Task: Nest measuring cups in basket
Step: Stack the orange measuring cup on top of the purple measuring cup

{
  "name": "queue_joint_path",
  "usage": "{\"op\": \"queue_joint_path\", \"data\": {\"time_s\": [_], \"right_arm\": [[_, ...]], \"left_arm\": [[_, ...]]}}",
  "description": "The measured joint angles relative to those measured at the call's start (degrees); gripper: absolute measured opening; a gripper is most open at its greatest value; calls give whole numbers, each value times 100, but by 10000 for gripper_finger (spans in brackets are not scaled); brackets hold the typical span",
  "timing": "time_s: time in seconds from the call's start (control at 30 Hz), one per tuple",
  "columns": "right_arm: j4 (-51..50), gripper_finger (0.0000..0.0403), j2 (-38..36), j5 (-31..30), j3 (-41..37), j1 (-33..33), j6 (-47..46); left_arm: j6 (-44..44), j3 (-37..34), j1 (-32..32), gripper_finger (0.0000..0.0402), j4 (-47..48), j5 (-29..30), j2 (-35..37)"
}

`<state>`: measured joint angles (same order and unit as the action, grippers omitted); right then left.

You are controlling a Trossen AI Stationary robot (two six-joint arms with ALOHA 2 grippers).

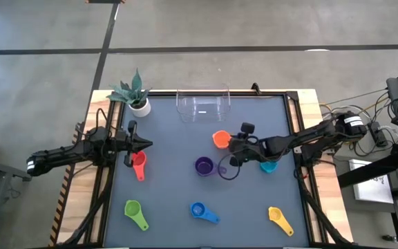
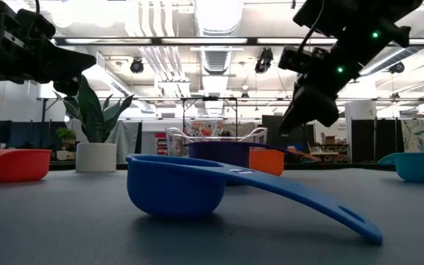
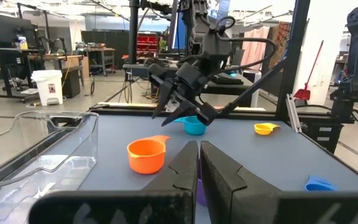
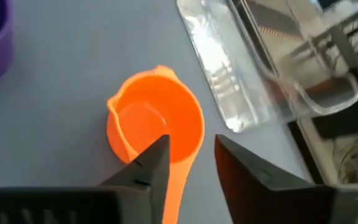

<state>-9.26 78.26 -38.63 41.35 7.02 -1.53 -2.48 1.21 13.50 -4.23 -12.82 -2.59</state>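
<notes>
The orange cup (image 4: 157, 127) stands upright on the grey table, its handle (image 4: 178, 183) pointing away from the clear basket (image 1: 202, 104). My right gripper (image 4: 191, 155) hovers open just above that handle, tilted down, touching nothing; in the low view its fingers (image 2: 308, 110) hang clear of the cup (image 2: 266, 160). The purple cup (image 1: 204, 166) sits beside it and the teal cup (image 1: 268, 166) lies under my right arm. Red (image 1: 139, 164), green (image 1: 135, 213), blue (image 1: 202, 211) and yellow (image 1: 280, 219) cups lie scattered. My left gripper (image 1: 146, 144) waits shut at the left, above the red cup.
A white pot with a plant (image 1: 135, 93) stands at the far left corner, left of the basket. The basket holds no cup that I can see and sits at the table's far edge (image 3: 42, 149). Raised dark rails border the table's sides.
</notes>
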Motion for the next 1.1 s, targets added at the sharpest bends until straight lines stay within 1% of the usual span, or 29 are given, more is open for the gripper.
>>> {"op": "queue_joint_path", "data": {"time_s": [0.23, 0.5, 0.6, 0.7, 0.87, 1.03, 1.1], "right_arm": [[-243, 190, 22, -40, -329, 97, -860], [-201, 239, 22, 8, -500, 81, -1003], [-194, 254, 22, 289, -502, 11, -1008], [-190, 260, 27, 673, -502, -167, -1053], [-149, 255, 37, 788, -506, -396, -921], [286, 248, 37, 1429, -690, -661, -798], [487, 243, 33, 1597, -831, -757, -788]], "left_arm": [[2, 2, -2, 1, -2, 0, -2], [0, 2, 0, 1, -2, 2, 0], [2, 2, -2, 1, -2, 0, -2], [1, 2, 0, 1, -2, 1, -2], [2, 2, -1, 1, -2, 0, 0], [1, 2, -1, 1, -2, 2, -1], [2, 2, -1, 1, -2, 1, -2]]}}
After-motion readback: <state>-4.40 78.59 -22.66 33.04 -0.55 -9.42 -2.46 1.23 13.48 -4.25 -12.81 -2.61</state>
